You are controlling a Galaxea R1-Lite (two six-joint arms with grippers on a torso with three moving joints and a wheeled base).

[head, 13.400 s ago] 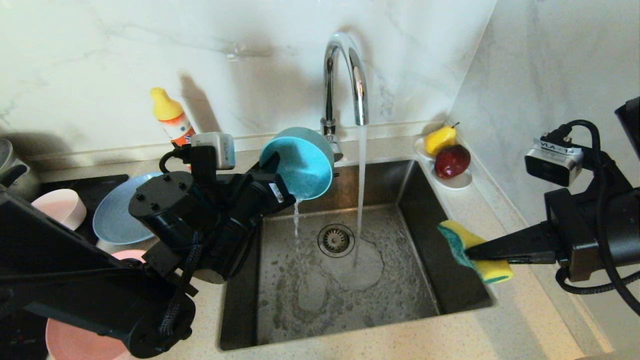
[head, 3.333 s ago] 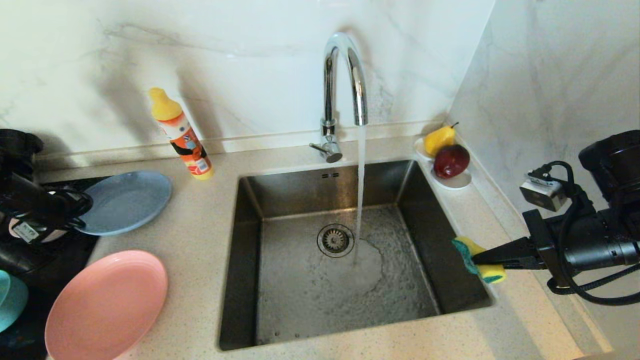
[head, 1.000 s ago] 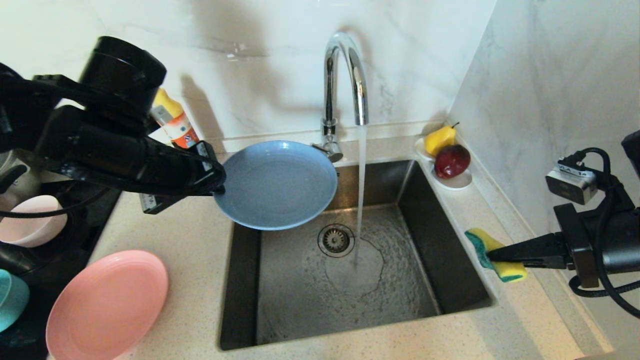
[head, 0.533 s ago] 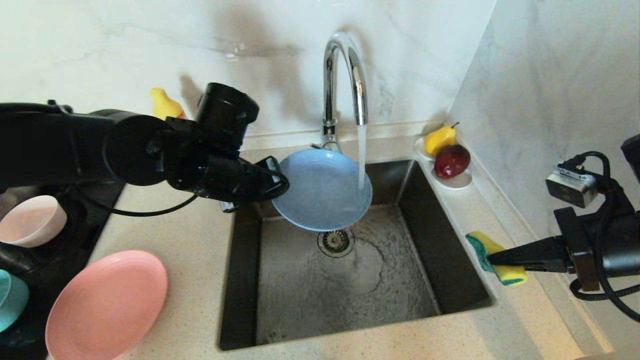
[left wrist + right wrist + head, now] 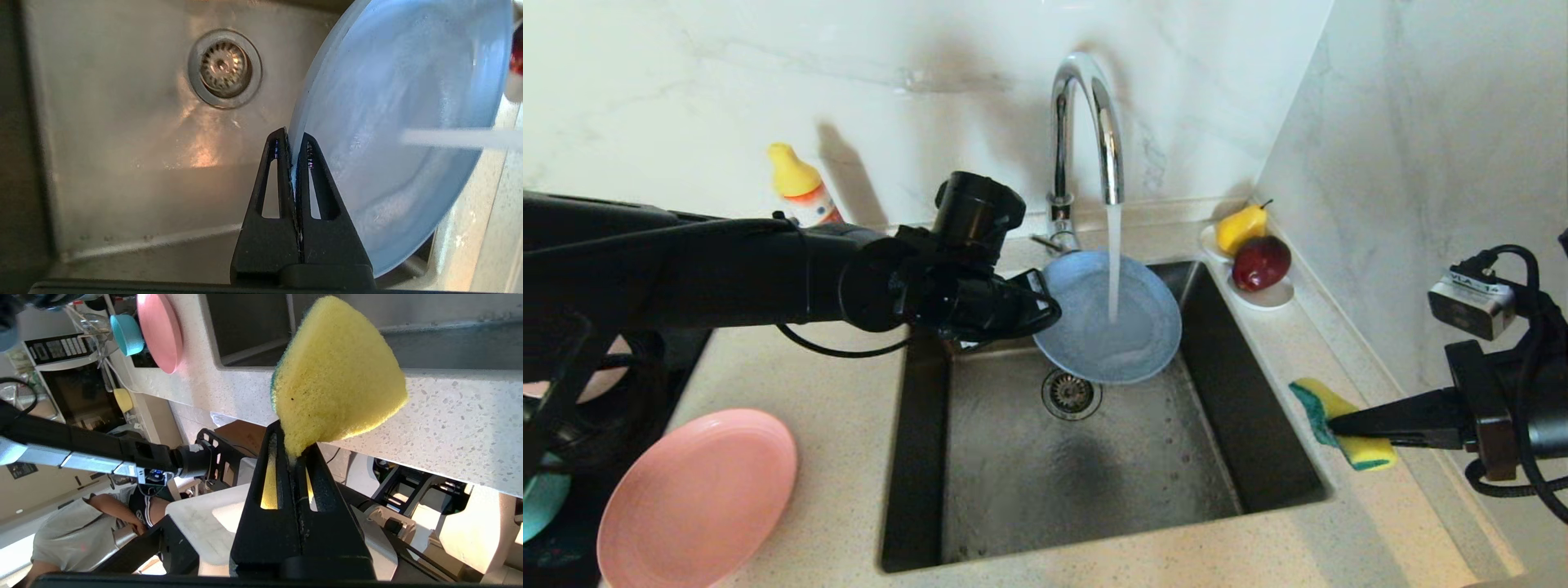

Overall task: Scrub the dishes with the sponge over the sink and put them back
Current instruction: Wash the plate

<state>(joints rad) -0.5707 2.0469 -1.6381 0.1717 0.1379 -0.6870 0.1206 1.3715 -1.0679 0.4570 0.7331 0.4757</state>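
I hold the grey-blue plate [image 5: 1112, 328] over the sink [image 5: 1086, 482], under the running water. My left gripper [image 5: 292, 152] is pinched tight on its rim. My right gripper [image 5: 291, 455] is clamped on the sponge [image 5: 1342, 423], above the counter's right edge by the sink. I think this is the wetting step. Next I must bring sponge and plate together and rub. I count one pink plate [image 5: 694, 498] near the counter's front left corner, and one teal bowl [image 5: 541, 505] at the far left.

Grey-blue plate [image 5: 1111, 331], pink plate [image 5: 698, 494], teal bowl [image 5: 126, 328]. Yellow sponge [image 5: 337, 375] with green scouring face. Brushed-steel sink [image 5: 1217, 392], chrome faucet [image 5: 1086, 122]. Speckled beige countertop [image 5: 849, 392]; white, grey-veined marble wall [image 5: 686, 90].
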